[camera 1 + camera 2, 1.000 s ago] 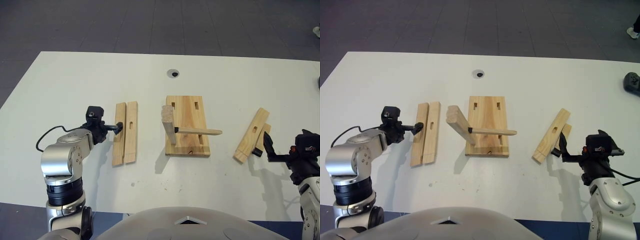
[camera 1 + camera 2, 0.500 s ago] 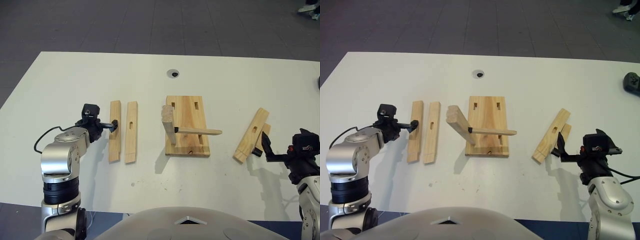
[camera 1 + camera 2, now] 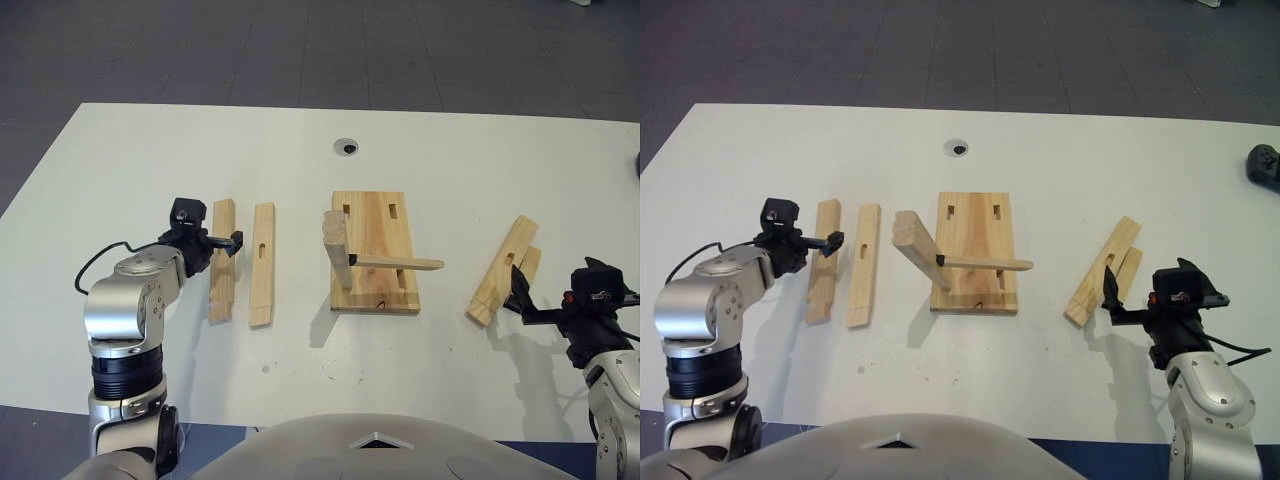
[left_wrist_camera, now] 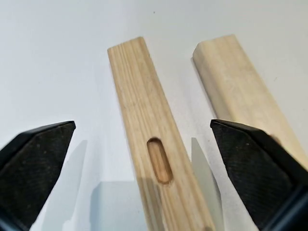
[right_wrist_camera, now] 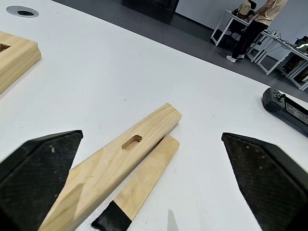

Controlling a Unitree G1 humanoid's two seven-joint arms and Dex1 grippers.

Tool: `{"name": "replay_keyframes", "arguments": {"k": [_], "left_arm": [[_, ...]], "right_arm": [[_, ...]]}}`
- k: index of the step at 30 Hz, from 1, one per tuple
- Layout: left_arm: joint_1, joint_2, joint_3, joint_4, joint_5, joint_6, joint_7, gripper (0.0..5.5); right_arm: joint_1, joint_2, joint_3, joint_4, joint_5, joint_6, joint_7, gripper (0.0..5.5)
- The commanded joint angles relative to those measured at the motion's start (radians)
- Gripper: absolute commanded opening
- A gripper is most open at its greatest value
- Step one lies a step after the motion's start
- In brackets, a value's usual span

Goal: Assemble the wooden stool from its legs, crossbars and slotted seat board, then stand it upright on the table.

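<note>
The slotted seat board (image 3: 385,225) lies flat mid-table. One leg (image 3: 336,240) leans out of its left side, with a crossbar (image 3: 400,264) sticking out to the right. Two slotted legs lie to the left. My left gripper (image 3: 228,241) is open with its fingers either side of the outer leg (image 4: 154,154), and the other leg (image 3: 262,264) lies just beside it. To the right lie a slotted leg (image 5: 120,159) and a thinner crossbar (image 5: 144,178). My right gripper (image 3: 518,295) is open just short of their near ends.
A round hole (image 3: 348,148) is in the table behind the seat board. A black controller (image 3: 1265,165) lies at the far right edge. The white table (image 3: 150,150) has bare room at the back, front and far left.
The outer left leg has slid left, away from its neighbour, with my left gripper at it. My right gripper has come a little nearer the right-hand pieces.
</note>
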Motion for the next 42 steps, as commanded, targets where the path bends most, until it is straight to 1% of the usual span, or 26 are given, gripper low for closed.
{"name": "replay_keyframes", "arguments": {"k": [1, 5, 9, 15, 19, 21, 23, 24, 25, 27, 29, 31, 33, 36, 39, 42], "left_arm": [[0.053, -0.015, 0.003, 0.031, 0.006, 0.022, 0.01, 4.4], [0.073, -0.042, 0.002, 0.03, -0.017, 0.066, 0.006, 3.74], [0.056, -0.034, 0.009, 0.028, -0.025, 0.082, -0.002, 3.12], [0.004, -0.023, 0.0, 0.031, -0.026, 0.054, -0.012, 2.06], [-0.122, -0.059, 0.031, 0.062, -0.045, -0.028, -0.014, 2.06], [-0.246, -0.082, 0.045, 0.108, -0.057, -0.122, -0.019, 2.06], [-0.416, -0.081, 0.036, 0.183, -0.057, -0.283, -0.044, 2.06], [-0.511, -0.07, 0.024, 0.229, -0.05, -0.387, -0.073, 2.06], [-0.597, -0.057, 0.006, 0.269, -0.04, -0.485, -0.11, 2.06], [-0.725, -0.059, -0.021, 0.317, -0.055, -0.609, -0.19, 2.06], [-0.784, -0.075, -0.069, 0.332, -0.088, -0.691, -0.308, 2.06], [-0.798, -0.081, -0.12, 0.342, -0.096, -0.764, -0.405, 2.06], [-0.804, -0.096, -0.165, 0.334, -0.121, -0.796, -0.5, 2.06], [-0.799, -0.128, -0.224, 0.327, -0.137, -0.824, -0.59, 2.06], [-0.777, -0.153, -0.272, 0.334, -0.131, -0.865, -0.641, 2.06], [-0.764, -0.165, -0.294, 0.325, -0.137, -0.886, -0.666, 2.06]], "right_arm": [[-0.011, -0.016, -0.003, 0.005, -0.006, -0.001, 0.005, 5.4], [-0.029, -0.027, 0.0, 0.016, -0.007, -0.001, 0.01, 5.4], [-0.034, -0.029, 0.008, 0.017, -0.009, 0.001, 0.008, 5.4], [-0.053, -0.028, 0.017, 0.022, -0.009, 0.009, 0.0, 5.4], [-0.11, -0.023, 0.005, 0.028, 0.019, 0.03, -0.015, 5.4], [-0.169, -0.014, -0.017, 0.028, 0.064, 0.05, -0.024, 5.4], [-0.273, 0.004, -0.066, 0.014, 0.173, 0.089, -0.041, 5.4], [-0.343, 0.012, -0.1, 0.003, 0.271, 0.118, -0.053, 5.4], [-0.416, 0.018, -0.135, -0.007, 0.389, 0.147, -0.073, 5.4], [-0.547, 0.01, -0.179, -0.008, 0.668, 0.195, -0.133, 5.4], [-0.683, -0.036, -0.157, 0.007, 1.006, 0.188, -0.239, 5.4], [-0.794, -0.061, -0.106, 0.032, 1.206, 0.174, -0.328, 5.4], [-0.88, -0.056, -0.042, 0.052, 1.319, 0.158, -0.4, 5.4], [-0.953, -0.036, 0.046, 0.069, 1.433, 0.143, -0.466, 5.4], [-0.992, -0.019, 0.107, 0.092, 1.488, 0.128, -0.528, 5.4], [-1.023, -0.021, 0.159, 0.116, 1.496, 0.11, -0.578, 5.4]]}}
